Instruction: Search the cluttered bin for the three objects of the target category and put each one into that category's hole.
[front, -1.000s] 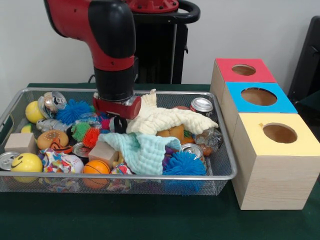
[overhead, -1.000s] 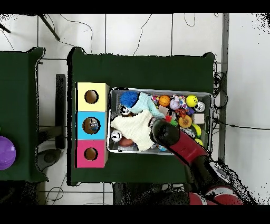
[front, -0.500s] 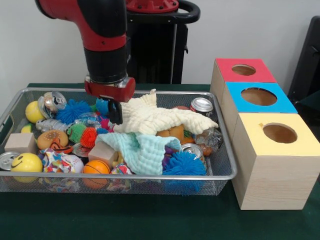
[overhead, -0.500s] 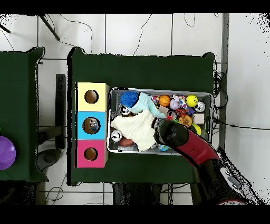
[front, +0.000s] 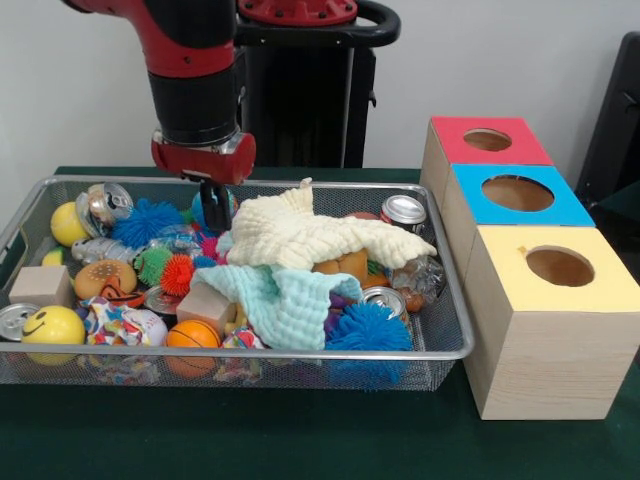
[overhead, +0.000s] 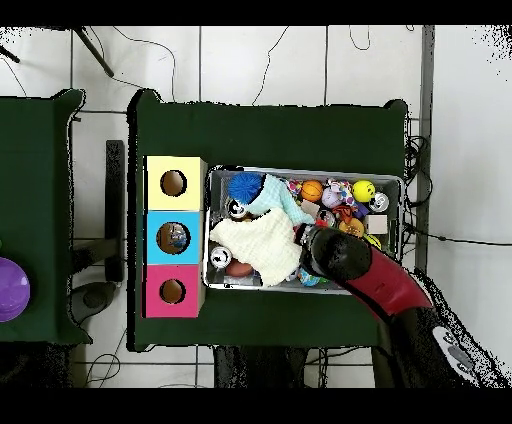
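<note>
At the bottom of the front view the wire bin (front: 440, 352) sits on the green worktop (front: 300, 440), its near edge lined with a smiley yellow ball (front: 52, 326), an orange ball (front: 192, 335) and a blue spiky ball (front: 368, 328). Just behind these a mint cloth (front: 285, 300) overlaps a wooden block (front: 206, 303), and above it a cream cloth (front: 320, 235) drapes across the middle of the bin, covering whatever lies beneath. The hand (front: 214, 210) hangs over the upper left part of the bin, right at the left edge of the cream cloth; its fingers look pressed close together, with nothing visibly between them. Which category is wanted cannot be told, but candidate things lie to every side of the hand: small spiky balls (front: 170, 268) just below and left of it, a larger blue one (front: 145, 220) to the left, cans (front: 404, 211) to the right past the cloth. The two cloths are the main obstruction to searching. At the right of the frame, well apart from the hand, stand the yellow box (front: 550, 320), the blue box (front: 515, 200) and the red box (front: 485, 140), each with a round hole on top.
</note>
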